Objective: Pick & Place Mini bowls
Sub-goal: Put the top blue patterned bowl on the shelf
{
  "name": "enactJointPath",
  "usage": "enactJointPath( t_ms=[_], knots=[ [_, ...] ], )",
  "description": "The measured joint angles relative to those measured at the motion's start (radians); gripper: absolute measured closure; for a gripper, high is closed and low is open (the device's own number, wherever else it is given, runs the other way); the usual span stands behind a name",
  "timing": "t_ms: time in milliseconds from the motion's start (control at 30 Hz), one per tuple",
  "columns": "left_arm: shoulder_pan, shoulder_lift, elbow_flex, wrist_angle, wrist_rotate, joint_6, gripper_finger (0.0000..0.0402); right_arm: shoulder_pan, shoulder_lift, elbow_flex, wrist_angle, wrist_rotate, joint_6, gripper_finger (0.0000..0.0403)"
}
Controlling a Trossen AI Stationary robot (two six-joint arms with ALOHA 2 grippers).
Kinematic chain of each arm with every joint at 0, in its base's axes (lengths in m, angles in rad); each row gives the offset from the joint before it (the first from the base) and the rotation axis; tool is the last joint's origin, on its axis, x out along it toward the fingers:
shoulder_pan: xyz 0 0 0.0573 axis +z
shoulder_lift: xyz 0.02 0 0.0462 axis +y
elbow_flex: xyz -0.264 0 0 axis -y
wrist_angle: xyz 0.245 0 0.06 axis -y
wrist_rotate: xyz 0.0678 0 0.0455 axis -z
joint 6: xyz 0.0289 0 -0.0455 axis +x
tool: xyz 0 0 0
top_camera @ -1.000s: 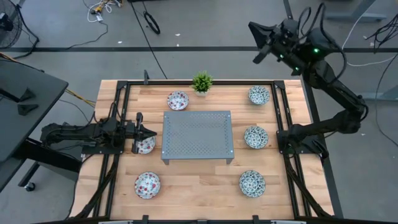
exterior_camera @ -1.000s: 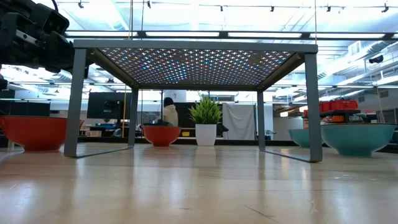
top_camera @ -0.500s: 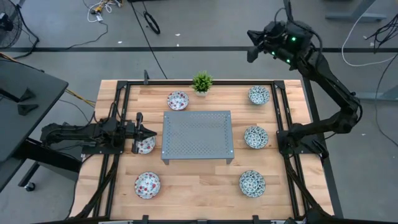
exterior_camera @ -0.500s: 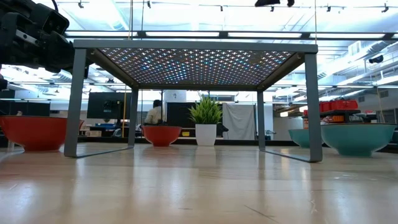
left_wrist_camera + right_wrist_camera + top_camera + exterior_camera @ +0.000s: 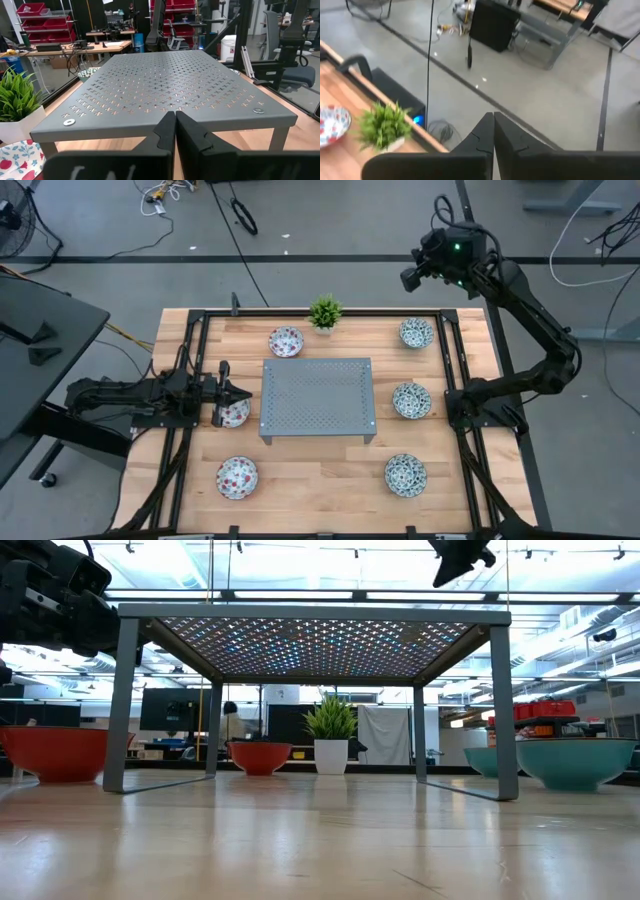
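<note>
Standing on the wooden desk (image 5: pixel 330 500) in two columns: six mini bowls, all looking empty from above. On the left side, three red floral bowls: one at the far edge (image 5: pixel 286 341), one at mid-depth (image 5: pixel 234 414), one near the front (image 5: pixel 237 477). On the right side, three blue-green bowls: far (image 5: pixel 416 333), middle (image 5: pixel 411 400), front (image 5: pixel 405 474). Between the columns, a grey perforated metal stand (image 5: pixel 318 397) on four legs, nothing on its top, free space under it in the low view. Just behind the stand, at the far edge of the desk, a small green potted plant (image 5: pixel 325 312), beside the far red bowl. Wide bare wood along the front edge, narrow strips between stand and bowls.

Held raised at the left edge of the desk: the left end effector (image 5: pixel 238 393), fingers pressed together and gripping nothing, tips well above the mid-depth red bowl, pointing toward the stand. Raised high beyond the far right corner, over the floor: the right end effector (image 5: pixel 411 278), also closed and empty, well apart from every bowl.
</note>
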Motion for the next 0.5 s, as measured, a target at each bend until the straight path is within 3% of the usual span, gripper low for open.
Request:
enactJointPath(
  t_ms=[200, 500],
  knots=[
    [0.0, 0.0, 0.0, 0.0, 0.0, 0.0, 0.0383, 0.0, -0.01, -0.014, -0.049, 0.0, 0.006, 0.0392],
    [0.0, 0.0, 0.0, 0.0, 0.0, 0.0, 0.0383, 0.0, -0.117, -0.199, -0.009, -0.001, 0.01, 0.0392]
  ],
)
